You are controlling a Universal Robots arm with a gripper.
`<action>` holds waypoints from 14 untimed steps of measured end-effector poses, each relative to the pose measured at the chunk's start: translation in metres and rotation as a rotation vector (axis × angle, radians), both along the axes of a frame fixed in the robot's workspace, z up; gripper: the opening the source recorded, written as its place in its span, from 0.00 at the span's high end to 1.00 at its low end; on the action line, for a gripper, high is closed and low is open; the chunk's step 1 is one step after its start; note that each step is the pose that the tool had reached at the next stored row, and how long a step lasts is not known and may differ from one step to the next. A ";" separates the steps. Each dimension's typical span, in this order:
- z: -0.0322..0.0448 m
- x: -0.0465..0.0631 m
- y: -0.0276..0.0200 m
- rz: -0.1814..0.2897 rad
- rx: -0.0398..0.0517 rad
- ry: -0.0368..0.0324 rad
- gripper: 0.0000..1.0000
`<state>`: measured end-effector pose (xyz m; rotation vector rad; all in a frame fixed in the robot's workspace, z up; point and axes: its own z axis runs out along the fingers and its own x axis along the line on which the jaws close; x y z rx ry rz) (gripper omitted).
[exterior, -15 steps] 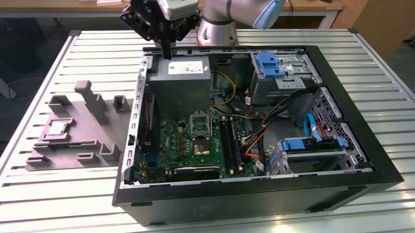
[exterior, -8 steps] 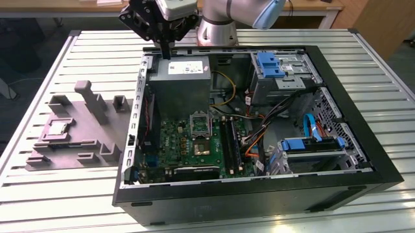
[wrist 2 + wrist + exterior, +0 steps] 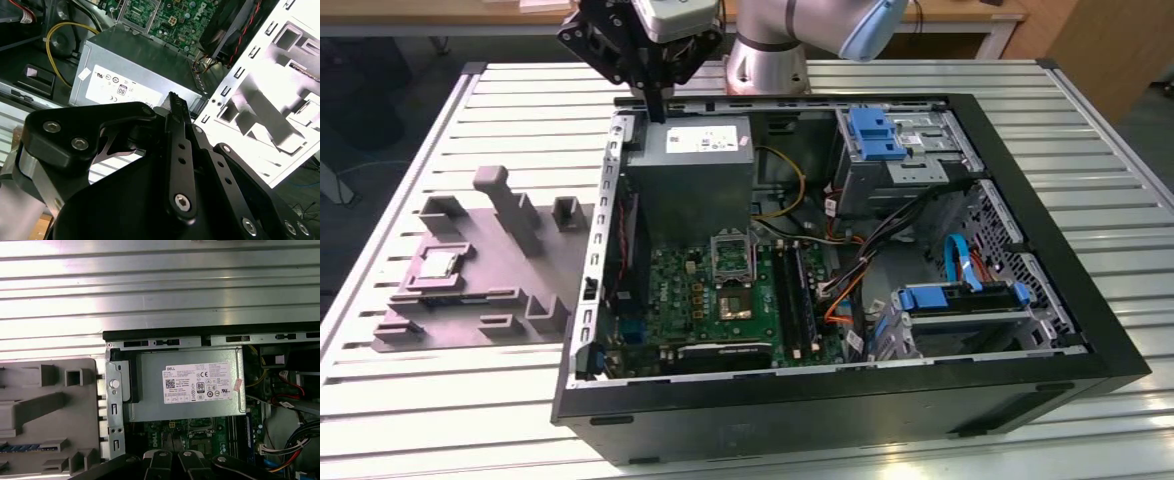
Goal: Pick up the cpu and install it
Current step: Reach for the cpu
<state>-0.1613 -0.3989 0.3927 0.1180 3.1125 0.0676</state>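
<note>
Silvery-beige and flat, the cpu point(image 3: 438, 264) lies in a recess of the grey fixture point(image 3: 478, 292) at the exterior view's left. It is well apart from the gripper point(image 3: 656, 112), which hangs in that view's upper middle over the computer case point(image 3: 827, 395), beside the power supply point(image 3: 694, 175). The fingers sit close together, holding nothing. If they come down on the chip unspread, they would likely press its top instead of straddling it. A thin chip could also skid or tilt when pinched.
</note>
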 end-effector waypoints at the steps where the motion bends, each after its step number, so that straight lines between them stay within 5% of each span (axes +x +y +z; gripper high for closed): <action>1: 0.0000 0.000 0.0000 0.000 0.0000 0.0000 0.89; 14: -0.0002 -0.006 0.0000 0.000 0.0000 0.0000 0.89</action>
